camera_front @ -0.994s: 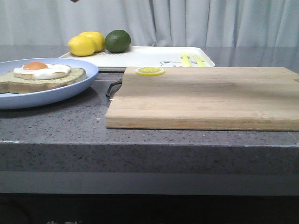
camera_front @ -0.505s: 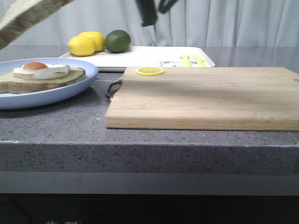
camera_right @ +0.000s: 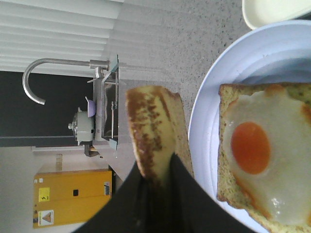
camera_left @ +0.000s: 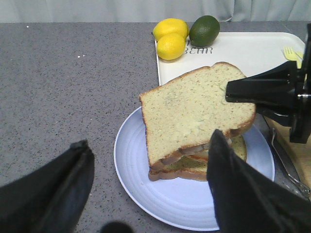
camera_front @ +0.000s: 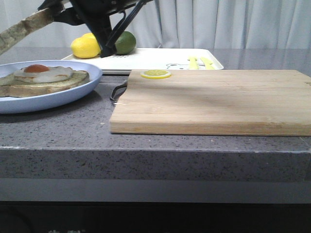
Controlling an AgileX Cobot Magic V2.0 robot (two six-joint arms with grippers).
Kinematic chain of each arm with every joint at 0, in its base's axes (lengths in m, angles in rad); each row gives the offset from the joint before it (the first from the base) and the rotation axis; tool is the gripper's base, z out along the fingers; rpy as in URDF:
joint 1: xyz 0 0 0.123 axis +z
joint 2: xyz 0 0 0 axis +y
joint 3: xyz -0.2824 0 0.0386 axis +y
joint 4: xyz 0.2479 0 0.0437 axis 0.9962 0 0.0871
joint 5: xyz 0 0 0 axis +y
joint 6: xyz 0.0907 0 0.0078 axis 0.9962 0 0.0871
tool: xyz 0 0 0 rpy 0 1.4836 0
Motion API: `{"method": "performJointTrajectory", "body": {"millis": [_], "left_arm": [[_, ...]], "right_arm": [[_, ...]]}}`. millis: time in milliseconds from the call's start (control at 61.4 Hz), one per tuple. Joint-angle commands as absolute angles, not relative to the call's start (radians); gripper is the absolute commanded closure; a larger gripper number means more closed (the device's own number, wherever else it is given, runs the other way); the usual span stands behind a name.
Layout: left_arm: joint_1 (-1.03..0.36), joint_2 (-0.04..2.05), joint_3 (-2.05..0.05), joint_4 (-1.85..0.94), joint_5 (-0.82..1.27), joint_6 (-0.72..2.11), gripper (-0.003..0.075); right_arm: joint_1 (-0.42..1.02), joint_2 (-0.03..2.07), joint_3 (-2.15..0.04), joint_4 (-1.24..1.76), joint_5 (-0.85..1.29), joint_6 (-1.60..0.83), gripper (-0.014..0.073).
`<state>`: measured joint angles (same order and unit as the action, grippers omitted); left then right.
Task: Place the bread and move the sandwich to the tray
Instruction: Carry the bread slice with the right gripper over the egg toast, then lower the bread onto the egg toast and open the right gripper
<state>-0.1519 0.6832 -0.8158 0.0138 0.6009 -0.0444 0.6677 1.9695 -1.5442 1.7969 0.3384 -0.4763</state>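
Readable print — one word only

"BEAR" in dark letters on the flat white rectangular tray (camera_left: 252,51) — beside the fruit.

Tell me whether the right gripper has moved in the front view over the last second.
Yes. The right gripper, only partly in view a second ago, has come in from above holding the bread, and now hangs over the plate, left of the lime.

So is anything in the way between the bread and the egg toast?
Nothing visible. The right hand holds the bread in the air above the egg on the plate, with only open space between.
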Motion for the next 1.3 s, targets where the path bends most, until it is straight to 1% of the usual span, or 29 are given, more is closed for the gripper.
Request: {"method": "performJointTrajectory", "body": {"millis": [0, 375, 782, 864, 913, 1108, 1287], "left_arm": [[-0.154, 0.686, -0.85, 0.015, 0.525, -0.046, 0.0229], [-0.154, 0.686, -0.85, 0.015, 0.525, -0.046, 0.0229], [-0.154, 0.686, -0.85, 0.015, 0.525, -0.046, 0.0229], [-0.154, 0.686, -0.85, 0.015, 0.525, -0.046, 0.0229], [-0.154, 0.686, -0.85, 0.015, 0.525, -0.046, 0.0229], [-0.154, 0.686, -0.85, 0.015, 0.525, -0.046, 0.0229], [-0.154, 0.686, -0.85, 0.015, 0.525, -0.046, 0.0229]], "right_arm": [[0.67, 1.922, -1.599, 1.929, 0.337, -0.444, 0.0622], [0.67, 1.925, -1.594, 1.92, 0.306, -0.442, 0.0622], [0.663, 1.925, -1.498, 1.9, 0.302, -0.442, 0.0611], [0.663, 1.925, -1.497, 1.9, 0.297, -0.442, 0.0574], [0.663, 1.925, -1.497, 1.893, 0.297, -0.443, 0.0536], [0.663, 1.925, -1.497, 1.883, 0.298, -0.443, 0.0358], [0.658, 1.925, -1.497, 1.819, 0.3, -0.443, 0.0252]]}}
